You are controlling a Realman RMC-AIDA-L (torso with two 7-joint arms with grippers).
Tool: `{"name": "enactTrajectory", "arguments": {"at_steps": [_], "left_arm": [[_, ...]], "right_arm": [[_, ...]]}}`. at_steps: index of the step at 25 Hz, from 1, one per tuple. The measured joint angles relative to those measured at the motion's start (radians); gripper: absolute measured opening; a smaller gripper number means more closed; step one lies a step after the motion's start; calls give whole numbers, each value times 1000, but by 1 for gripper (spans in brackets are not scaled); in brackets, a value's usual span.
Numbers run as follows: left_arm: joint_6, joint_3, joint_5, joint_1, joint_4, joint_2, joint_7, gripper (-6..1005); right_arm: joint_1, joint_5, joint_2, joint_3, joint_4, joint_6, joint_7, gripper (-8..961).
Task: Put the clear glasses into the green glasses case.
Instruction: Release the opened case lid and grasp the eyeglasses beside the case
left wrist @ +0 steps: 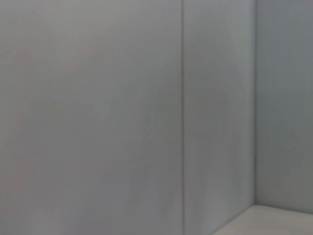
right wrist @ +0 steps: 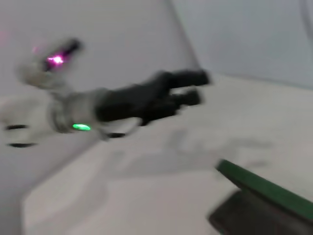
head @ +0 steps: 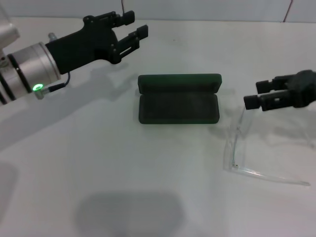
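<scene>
A: Where do the task's objects lie relative to the right tool (head: 251, 101)?

B: The clear glasses (head: 236, 148) rest on the white desk (head: 123, 173) directly below and just in front of the tool's fingertips; one thin arm trails away along the desk towards the robot's right. The green glasses case (head: 178, 98) lies open to the tool's left, lid raised at the far side, dark lining exposed, nothing inside it.

A: What is the state of the right tool?

B: It hovers above the upper end of the glasses, its two dark fingertips close together with little or no gap. It appears to hold nothing, though the transparent frame near the tips is hard to make out, so contact cannot be ruled out.

A: And the left tool (head: 132, 28)?

B: It hangs above the desk, well apart from the case, beyond the case's far left corner. Its fingers (head: 140, 32) stand parted, with nothing between them. The right wrist view shows this same left tool (right wrist: 195, 87) above the desk, with a corner of the case (right wrist: 266, 191) in the foreground.
</scene>
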Motion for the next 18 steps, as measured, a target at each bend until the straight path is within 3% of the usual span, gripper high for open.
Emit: {"name": "enactTrajectory", "arguments": {"at_steps": [4,12,15,18], "left_arm": [[47,1,27,3,-42,0,-22,465],[64,2,119,0,-80,9,-33,467],[74,2,154,-7,-100,9,-34,467],[84,2,184,-19,-114,7,-31,468]], "right_arm": [[101,-160,-12,3,-70,-29,216,847],[290,-416,-24,-46,-74,-119,510,843],[365,-491,-17,-61,-54,-179,597,843],[430,-535,10,-41,16,-210,623,842]]}}
